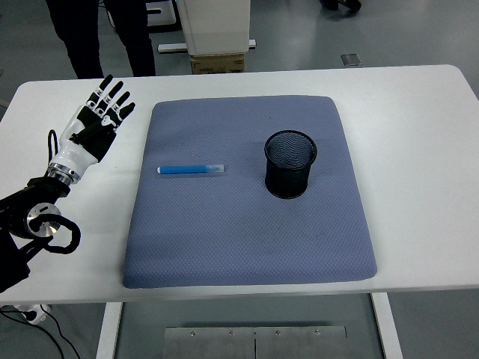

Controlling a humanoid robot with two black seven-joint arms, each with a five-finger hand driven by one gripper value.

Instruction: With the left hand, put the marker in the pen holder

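White worktop [419, 149] carrying a blue-grey mat [247, 224] across its middle. Blue marker [190, 170] lies flat on the mat, at about 9 o'clock from mat centre, long axis running 9 to 3 o'clock, pale cap end toward 3. Black mesh pen holder [290, 164] stands upright on the mat at roughly 2 o'clock from centre, well apart from the marker, mouth open upward. Left robot hand [96, 122] over bare worktop off the mat's left edge, at about 10 o'clock from the marker; fingers [111, 93] spread and extended toward 1 o'clock, holding nothing, not touching marker or mat. Black arm trails to the frame's lower left. A person's dark trouser legs [97, 34] stand beyond the far edge, 11 o'clock.
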